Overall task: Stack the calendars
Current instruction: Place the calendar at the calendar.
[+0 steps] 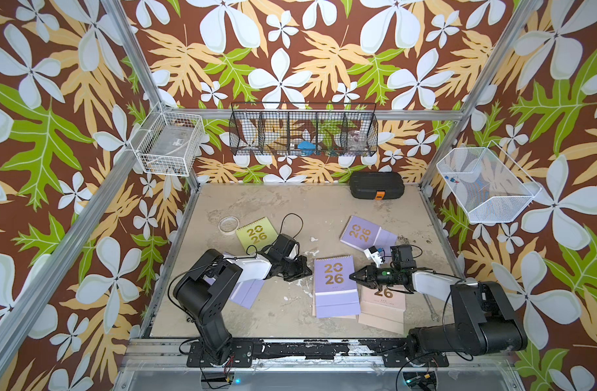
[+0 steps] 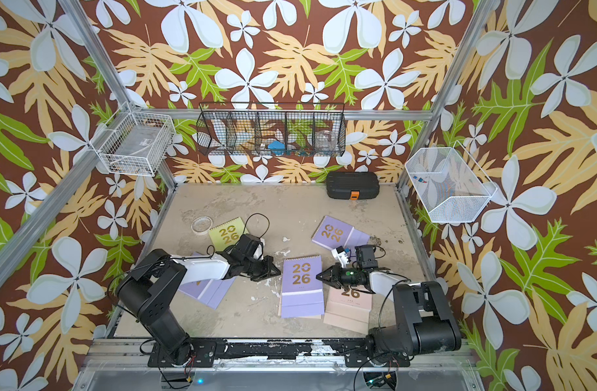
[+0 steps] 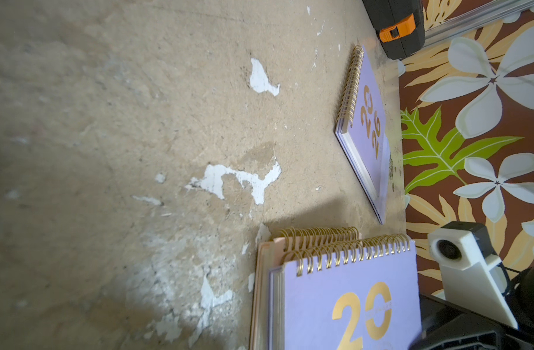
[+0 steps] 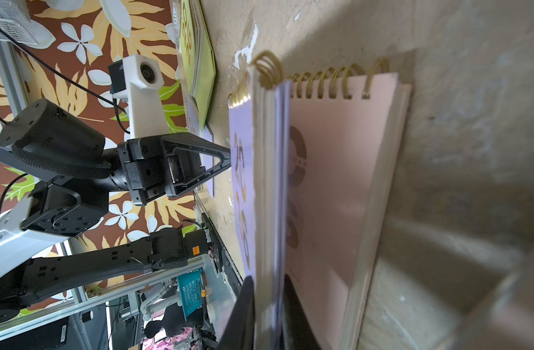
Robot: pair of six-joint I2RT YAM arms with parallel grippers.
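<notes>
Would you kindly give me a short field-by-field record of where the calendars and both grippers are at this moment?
stack begun: central lilac calendar lying on a pale pink calendar
loose calendars: lime green calendar; far lilac calendar; lilac calendar under the left arm; second pale pink calendar
right gripper: opening around the central lilac calendar's edge
left gripper: shut, holding nothing, tip by that calendar's opposite edge
other: black case at the back of the table
</notes>
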